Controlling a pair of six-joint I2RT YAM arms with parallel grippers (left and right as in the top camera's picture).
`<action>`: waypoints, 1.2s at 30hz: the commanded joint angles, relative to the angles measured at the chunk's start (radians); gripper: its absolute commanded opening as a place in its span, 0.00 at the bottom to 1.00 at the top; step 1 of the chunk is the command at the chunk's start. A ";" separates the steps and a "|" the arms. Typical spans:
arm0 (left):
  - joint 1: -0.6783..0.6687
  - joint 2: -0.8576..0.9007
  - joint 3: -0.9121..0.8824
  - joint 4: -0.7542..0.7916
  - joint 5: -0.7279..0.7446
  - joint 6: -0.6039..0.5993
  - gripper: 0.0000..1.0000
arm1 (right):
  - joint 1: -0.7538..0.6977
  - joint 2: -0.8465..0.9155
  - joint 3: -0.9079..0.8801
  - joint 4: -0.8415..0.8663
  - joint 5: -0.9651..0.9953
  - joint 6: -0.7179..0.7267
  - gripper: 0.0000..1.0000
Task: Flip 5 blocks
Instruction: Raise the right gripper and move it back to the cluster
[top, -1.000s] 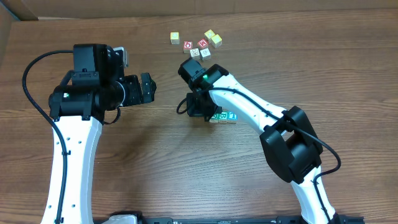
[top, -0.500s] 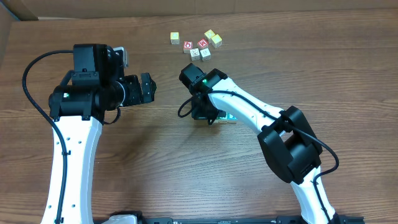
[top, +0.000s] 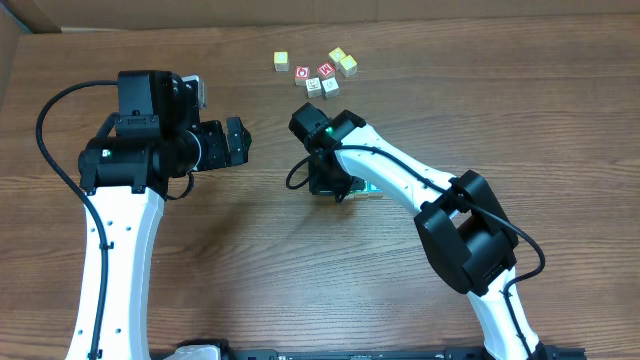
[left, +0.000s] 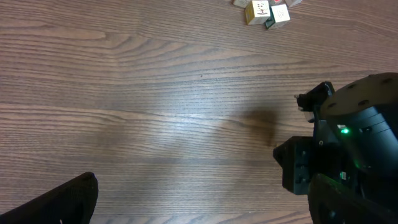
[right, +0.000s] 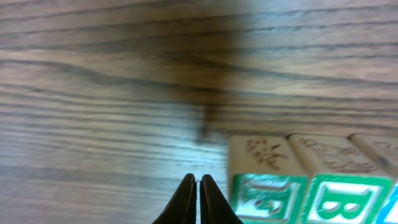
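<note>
**ENTRY: flip 5 blocks, stock at this moment**

- Right claw: fingers pressed together, nothing held. Tips low over table, just beside left end of the row; contact w/ it not visible.
- Left claw: jaws spread wide, empty, well apart from every cube.
- Blocks, row of three: mid-table, mostly hidden under right arm in overhead, only a green sliver showing. In right wrist view they sit side by side, touching.
  - End block: green print facing cam, pale carved side.
  - 2nd block: likewise green.
  - 3rd block: cut by frame edge, blue at the corner.
- Blocks, whitish pair: near side of far cluster, well apart from the row.
- Red & yellow cubes: far cluster, not task stock.

**Step (judged):** working the row, starting at end block. Can't tell which blocks are already turned.

**Next (judged):** either part the fingers and straddle end block, or tip it by its free outer side. Neighbours touch, so there is no room for a finger between them, and 2nd block may get dragged along.
</note>
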 joint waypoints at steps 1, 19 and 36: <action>-0.001 0.002 0.019 0.000 0.001 0.008 1.00 | 0.003 -0.014 0.068 0.002 -0.066 -0.019 0.06; -0.001 0.002 0.019 0.001 0.001 0.008 1.00 | -0.286 -0.065 0.189 -0.018 -0.068 -0.194 0.81; -0.001 0.002 0.019 0.000 0.001 0.008 1.00 | -0.294 -0.041 0.185 0.271 -0.063 -0.415 0.78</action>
